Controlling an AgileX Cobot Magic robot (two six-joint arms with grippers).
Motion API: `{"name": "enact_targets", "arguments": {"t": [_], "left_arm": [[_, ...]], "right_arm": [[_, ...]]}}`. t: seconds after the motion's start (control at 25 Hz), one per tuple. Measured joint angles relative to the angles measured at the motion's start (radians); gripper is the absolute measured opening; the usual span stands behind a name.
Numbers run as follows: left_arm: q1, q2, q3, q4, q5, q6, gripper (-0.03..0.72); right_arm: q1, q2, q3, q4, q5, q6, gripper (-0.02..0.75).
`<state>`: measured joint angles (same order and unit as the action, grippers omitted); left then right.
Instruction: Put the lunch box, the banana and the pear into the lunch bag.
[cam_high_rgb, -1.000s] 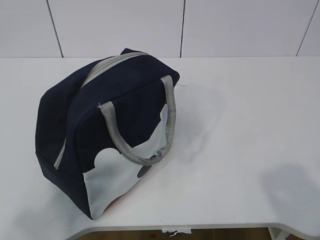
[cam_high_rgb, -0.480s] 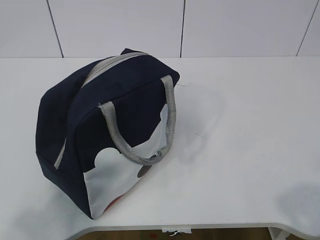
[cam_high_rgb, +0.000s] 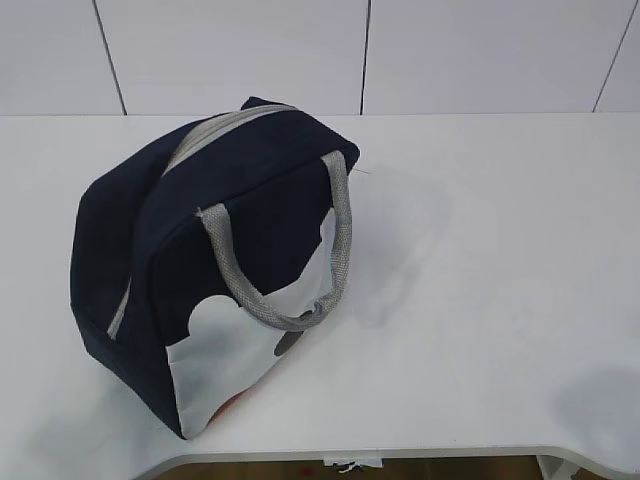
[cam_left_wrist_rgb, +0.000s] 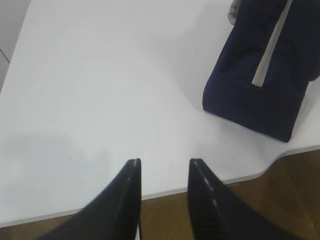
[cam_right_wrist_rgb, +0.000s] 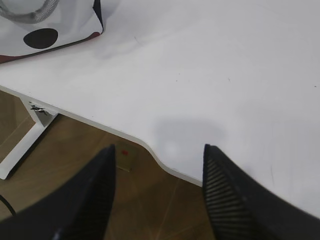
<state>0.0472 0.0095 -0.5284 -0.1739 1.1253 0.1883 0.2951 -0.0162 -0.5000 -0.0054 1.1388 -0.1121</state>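
The lunch bag (cam_high_rgb: 215, 270) sits left of centre in the exterior view, on the white table (cam_high_rgb: 500, 280), zipped closed, with no arm in that frame; in the left wrist view it fills the upper right corner, well apart from the left gripper (cam_left_wrist_rgb: 164, 167) at the bottom edge, whose black tapered fingers stand partly open over the table's front edge with nothing between them; in the right wrist view only the bag's white, dotted corner shows at upper left, far from the right gripper (cam_right_wrist_rgb: 159, 155), spread wide and empty above the table's curved rim; the bag is navy fabric, soft and rounded, with a grey zipper strip (cam_high_rgb: 215, 133), a coarse grey webbing handle (cam_high_rgb: 300, 265) looping down its side, and a smooth white panel (cam_high_rgb: 250, 345) below.
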Motion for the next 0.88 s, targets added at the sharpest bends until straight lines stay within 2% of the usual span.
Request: {"name": "enact_targets", "arguments": {"t": [0.36, 0.68, 0.88], "left_arm": [[0.0, 0.0, 0.0, 0.0, 0.0, 0.0, 0.242], [0.0, 0.0, 0.0, 0.0, 0.0, 0.0, 0.242], [0.0, 0.0, 0.0, 0.0, 0.0, 0.0, 0.243]], "right_arm": [[-0.02, 0.0, 0.0, 0.005, 0.0, 0.0, 0.435], [-0.256, 0.0, 0.0, 0.005, 0.0, 0.0, 0.435], [-0.307, 0.0, 0.0, 0.005, 0.0, 0.0, 0.435]]}}
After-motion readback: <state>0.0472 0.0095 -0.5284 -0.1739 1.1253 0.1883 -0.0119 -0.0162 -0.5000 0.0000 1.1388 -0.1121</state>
